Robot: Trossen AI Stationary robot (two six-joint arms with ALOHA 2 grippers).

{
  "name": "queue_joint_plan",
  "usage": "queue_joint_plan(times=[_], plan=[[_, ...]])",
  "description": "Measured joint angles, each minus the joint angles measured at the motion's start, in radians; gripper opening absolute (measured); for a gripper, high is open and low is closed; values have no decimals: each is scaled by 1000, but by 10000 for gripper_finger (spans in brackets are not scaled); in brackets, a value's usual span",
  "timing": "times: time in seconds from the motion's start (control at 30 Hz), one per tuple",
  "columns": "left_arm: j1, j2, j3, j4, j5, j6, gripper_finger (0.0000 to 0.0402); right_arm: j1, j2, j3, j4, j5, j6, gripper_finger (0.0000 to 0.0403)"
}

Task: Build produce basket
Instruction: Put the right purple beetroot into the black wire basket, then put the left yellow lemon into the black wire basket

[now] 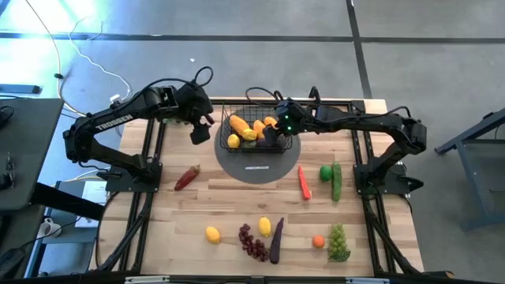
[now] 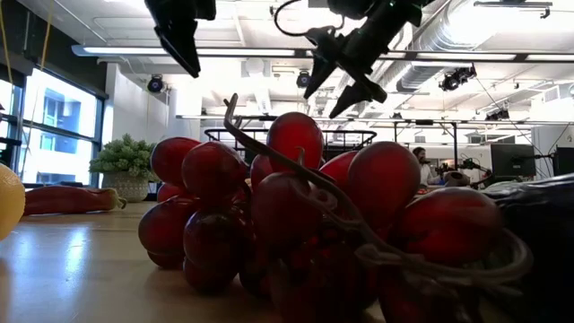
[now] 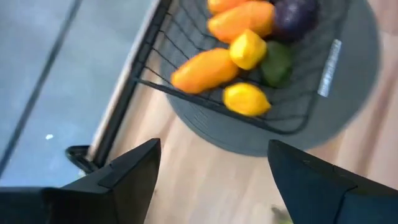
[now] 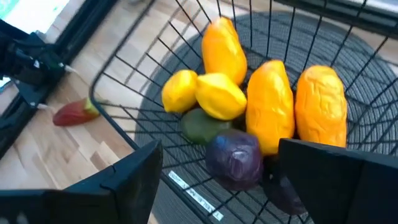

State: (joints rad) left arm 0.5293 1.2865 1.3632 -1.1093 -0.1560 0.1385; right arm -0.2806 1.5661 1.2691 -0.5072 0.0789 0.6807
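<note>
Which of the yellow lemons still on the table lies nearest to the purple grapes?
The lemon right beside the purple grapes, between them and the eggplant. The other loose lemon lies apart, farther toward the left arm's side.

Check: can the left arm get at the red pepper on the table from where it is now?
Probably yes. The left gripper is open and empty beside the basket; the red pepper lies alone on bare wood on its side.

The left arm [image 1: 118, 120] bears the white lettering "TROSSEN".
</note>
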Motion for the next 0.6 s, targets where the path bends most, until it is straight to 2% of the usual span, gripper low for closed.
queue_joint_plan(times=[0.27, 0.47, 0.6], plan=[[-49, 0, 0, -51, 184, 26, 284, 0, 0, 55, -36, 25, 0, 300], [-171, 0, 0, -54, 238, 30, 284, 0, 0, 84, -46, 25, 35, 300], [-277, 0, 0, -54, 241, 30, 284, 0, -1, 136, -152, 17, 30, 300]])
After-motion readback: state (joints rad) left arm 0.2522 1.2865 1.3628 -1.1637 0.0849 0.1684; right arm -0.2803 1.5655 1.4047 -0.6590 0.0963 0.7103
